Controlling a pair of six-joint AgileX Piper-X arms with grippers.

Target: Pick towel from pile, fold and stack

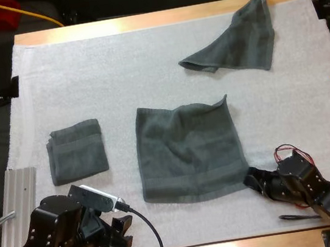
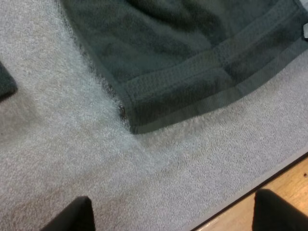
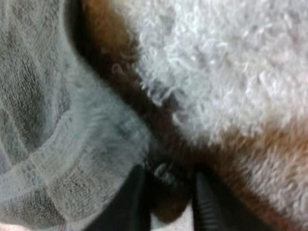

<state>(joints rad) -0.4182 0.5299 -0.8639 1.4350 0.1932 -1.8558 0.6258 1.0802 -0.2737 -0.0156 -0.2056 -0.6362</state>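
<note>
The left claw (image 2: 174, 209) hovered nearest, its fingers (image 2: 79, 215) wide apart and empty over the white fleecy mat (image 1: 115, 75). It was just short of the near left corner of the flat square dark grey-green towel (image 1: 187, 151), likely poised to take that corner. The right claw (image 1: 253, 180) sat at the towel's near right corner; whether it had gripped could not be told. Spread flat mid-mat, that towel seemed ready for folding. A small folded dark grey-green towel (image 1: 76, 149) lay well apart to its left, probably the stack's base. A crumpled dark grey-green towel (image 1: 233, 43) lay at the far right of the mat.
</note>
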